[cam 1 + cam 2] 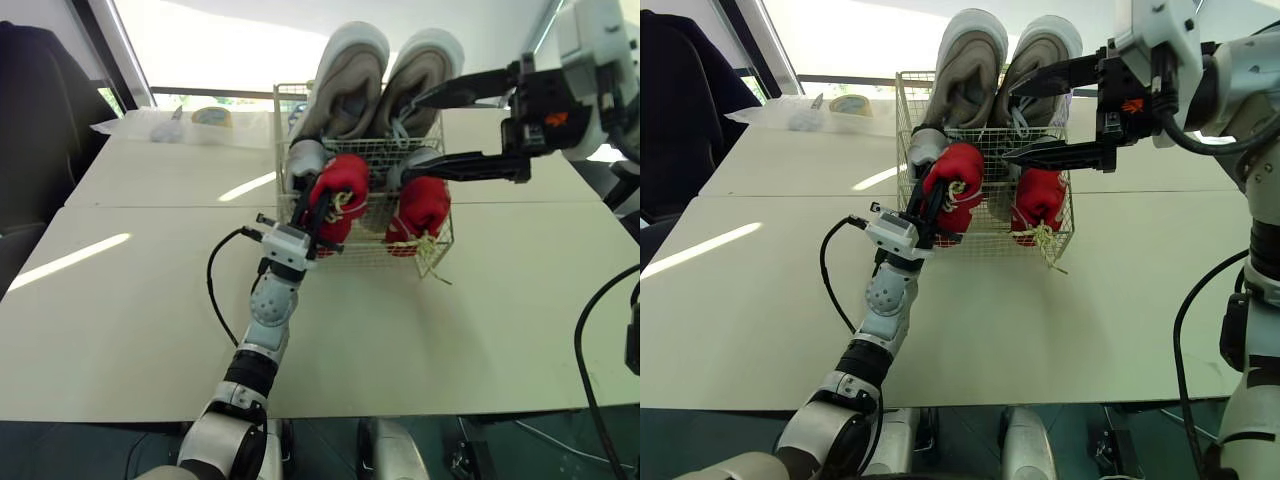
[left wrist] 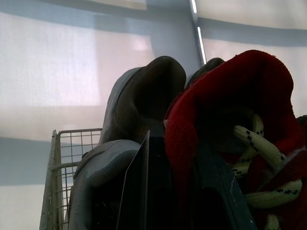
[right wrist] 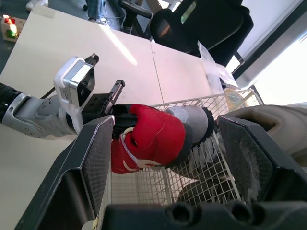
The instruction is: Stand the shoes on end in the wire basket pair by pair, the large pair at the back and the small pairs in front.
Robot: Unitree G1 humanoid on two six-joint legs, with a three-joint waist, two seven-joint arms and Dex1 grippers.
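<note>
A wire basket (image 1: 283,93) stands mid-table with two large beige shoes (image 1: 345,80) on end at its back. In front of them sit small grey shoes (image 1: 304,157) and two small red shoes. My left gripper (image 1: 317,215) is shut on the left red shoe (image 1: 346,180) at the basket's front left corner; in the left wrist view that red shoe (image 2: 240,110) sits between the fingers (image 2: 136,191). The right red shoe (image 1: 425,205) stands at the front right. My right gripper (image 1: 1012,123) hangs open above the basket's right half, holding nothing.
A tape roll (image 1: 212,117) and a clear plastic bag (image 1: 160,126) lie at the table's far left. A black chair (image 1: 30,130) stands beside the table on the left. Yellow laces (image 1: 436,263) trail out of the basket's front right corner onto bare tabletop.
</note>
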